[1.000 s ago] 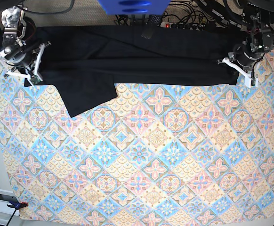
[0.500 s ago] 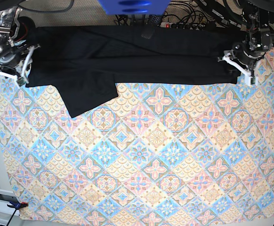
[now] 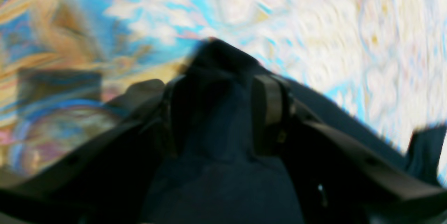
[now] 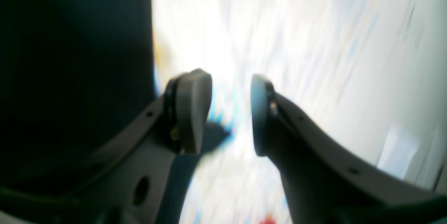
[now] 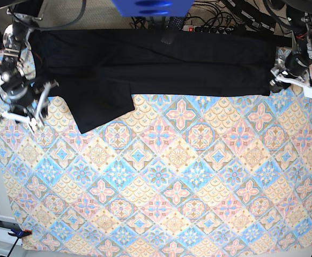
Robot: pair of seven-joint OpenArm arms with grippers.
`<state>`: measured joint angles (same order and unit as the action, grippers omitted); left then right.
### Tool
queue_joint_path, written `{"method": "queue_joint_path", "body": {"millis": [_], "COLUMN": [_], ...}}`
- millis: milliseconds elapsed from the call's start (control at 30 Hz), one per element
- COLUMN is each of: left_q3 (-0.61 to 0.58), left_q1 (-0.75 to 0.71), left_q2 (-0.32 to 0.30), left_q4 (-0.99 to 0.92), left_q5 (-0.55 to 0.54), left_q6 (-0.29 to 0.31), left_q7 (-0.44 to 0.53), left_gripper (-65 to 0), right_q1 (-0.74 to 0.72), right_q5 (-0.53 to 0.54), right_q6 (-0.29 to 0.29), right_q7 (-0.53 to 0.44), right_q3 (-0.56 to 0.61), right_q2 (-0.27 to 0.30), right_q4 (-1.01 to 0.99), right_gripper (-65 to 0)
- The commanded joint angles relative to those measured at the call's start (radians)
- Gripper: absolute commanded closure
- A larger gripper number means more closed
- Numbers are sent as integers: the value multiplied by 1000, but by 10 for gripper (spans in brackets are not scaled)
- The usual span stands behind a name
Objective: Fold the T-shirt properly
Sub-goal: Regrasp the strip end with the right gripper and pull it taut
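Observation:
The black T-shirt (image 5: pixel 161 64) lies folded into a long band along the far edge of the table, with one flap reaching toward the front at its left. My right gripper (image 5: pixel 21 119) hovers open just off the shirt's left end. The right wrist view shows its fingers (image 4: pixel 192 112) apart with nothing between them and the shirt (image 4: pixel 70 59) dark beside them. My left gripper (image 5: pixel 292 88) stands open at the shirt's right end. In the blurred left wrist view its jaws (image 3: pixel 218 112) are spread, and the dark cloth (image 3: pixel 223 56) lies under and between them.
A patterned blue, pink and yellow tablecloth (image 5: pixel 161 176) covers the whole table. Cables and a power strip (image 5: pixel 209 27) lie behind the far edge. A blue object (image 5: pixel 150 6) hangs at the top centre. Clamps hold the front corners (image 5: pixel 17 232).
Both grippers have opened and let go of the shirt. The right gripper moved off the left end toward the front. The left gripper shifted outward past the right end.

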<state>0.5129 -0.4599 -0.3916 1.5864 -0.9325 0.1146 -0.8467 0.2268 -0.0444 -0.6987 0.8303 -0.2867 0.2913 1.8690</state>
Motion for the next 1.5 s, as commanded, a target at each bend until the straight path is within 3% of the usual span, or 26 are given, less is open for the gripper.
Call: {"method": "queue_joint_path", "body": {"millis": [0, 100, 333, 667, 1067, 1300, 1467], "left_q3": [22, 39, 42, 42, 40, 40, 40], "left_q1": [3, 20, 31, 29, 31, 33, 33], "left_q2": [-17, -22, -25, -25, -25, -25, -25], "left_q4": [15, 15, 15, 15, 15, 15, 15], "left_q5": [-43, -101, -115, -115, -110, -110, -110], "left_q6": [9, 9, 9, 9, 9, 9, 9], "left_q7": [-4, -29, -55, -55, -55, -55, -55], "left_gripper": [-288, -288, -288, -285, -284, -282, -282], "right_q1": [-28, -117, -244, -329, -329, -327, -324], "right_q5": [7, 5, 5, 8, 10, 11, 11], "right_q6": [1, 1, 1, 1, 1, 1, 1], "right_q7": [-7, 24, 22, -82, -110, -107, -98], "right_q3": [25, 94, 163, 244, 264, 392, 392], "right_q2": [15, 15, 15, 15, -14, -14, -34], "right_q4": [1, -107, -392, -629, -731, -722, -721], "right_gripper": [-223, -223, -224, -405, -407, -276, -139]}}
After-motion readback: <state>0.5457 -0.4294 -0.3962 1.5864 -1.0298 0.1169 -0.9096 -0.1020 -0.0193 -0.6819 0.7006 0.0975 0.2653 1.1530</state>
